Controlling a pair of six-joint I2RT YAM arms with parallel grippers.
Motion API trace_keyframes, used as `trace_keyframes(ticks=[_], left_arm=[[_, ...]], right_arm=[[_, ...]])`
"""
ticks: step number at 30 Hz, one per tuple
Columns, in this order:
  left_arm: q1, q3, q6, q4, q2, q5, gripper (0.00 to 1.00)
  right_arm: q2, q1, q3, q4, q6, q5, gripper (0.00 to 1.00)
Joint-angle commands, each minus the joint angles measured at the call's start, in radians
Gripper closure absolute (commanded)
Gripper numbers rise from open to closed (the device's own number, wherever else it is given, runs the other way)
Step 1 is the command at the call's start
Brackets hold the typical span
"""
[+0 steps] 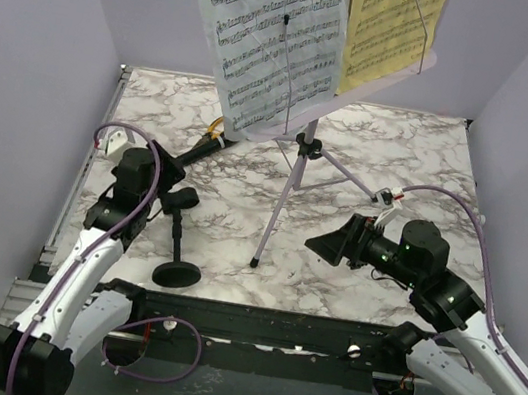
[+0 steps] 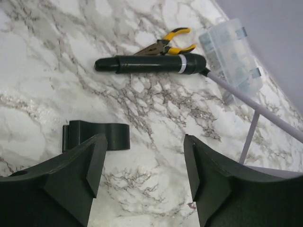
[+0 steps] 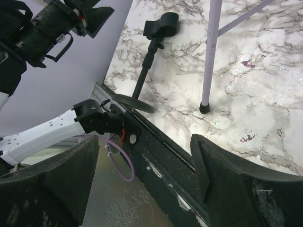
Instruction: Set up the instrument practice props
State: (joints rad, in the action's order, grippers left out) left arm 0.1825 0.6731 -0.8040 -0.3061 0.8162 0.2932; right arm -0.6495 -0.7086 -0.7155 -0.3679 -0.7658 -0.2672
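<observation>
The lilac music stand (image 1: 291, 187) is upright mid-table on its thin tripod, with a white page (image 1: 266, 36) and a yellow page (image 1: 389, 26) on its tray. The black microphone (image 2: 151, 64) lies flat on the marble, also seen in the top view (image 1: 195, 153). The short black mic stand (image 1: 177, 236) lies on its side near the front edge. My left gripper (image 2: 142, 175) hangs open over bare marble, its left finger beside the stand's clip (image 2: 97, 135), the microphone ahead of it. My right gripper (image 1: 332, 244) is open and empty, right of the tripod.
Yellow-handled pliers (image 2: 165, 45) lie just behind the microphone. A clear plastic compartment box (image 2: 232, 52) sits to their right under the tray. A tripod leg (image 3: 208, 56) lands near the front edge. The black front rail (image 3: 180, 156) lies below my right gripper.
</observation>
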Motion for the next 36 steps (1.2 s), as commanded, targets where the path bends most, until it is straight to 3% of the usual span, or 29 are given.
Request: trace_keyframes(ticks=[1,4,8,12,19,26,29,33,36], left_arm=[[-0.006,-0.052,-0.075,-0.113,0.068,0.000,0.20],[-0.006,-0.099,-0.127,-0.103,0.118,-0.033,0.05],[-0.006,-0.159,-0.166,-0.057,0.220,-0.111,0.05],[-0.006,-0.200,-0.176,0.019,0.302,-0.201,0.18],[-0.005,-0.217,-0.139,0.091,0.328,-0.125,0.45],[-0.005,-0.202,-0.098,0.163,0.378,-0.161,0.58],[-0.006,-0.164,-0.039,0.173,0.348,-0.167,0.65],[-0.006,-0.090,0.054,0.174,0.259,-0.184,0.81],[-0.006,-0.052,0.107,0.185,0.175,-0.200,0.85]], right_arm=[[-0.010,-0.004,-0.026,0.010,0.014,0.004,0.15],[-0.013,-0.004,-0.029,0.008,0.016,-0.002,0.16],[-0.008,-0.005,-0.026,0.001,0.015,0.003,0.16],[-0.008,-0.005,-0.019,0.014,0.007,0.001,0.16],[-0.013,-0.004,-0.019,0.021,0.002,-0.008,0.15],[0.002,-0.004,-0.024,0.005,0.002,0.004,0.16],[0.012,-0.005,-0.030,-0.010,0.000,0.011,0.16],[0.020,-0.005,-0.038,-0.031,0.001,0.025,0.16],[0.022,-0.004,-0.039,-0.032,0.001,0.028,0.16]])
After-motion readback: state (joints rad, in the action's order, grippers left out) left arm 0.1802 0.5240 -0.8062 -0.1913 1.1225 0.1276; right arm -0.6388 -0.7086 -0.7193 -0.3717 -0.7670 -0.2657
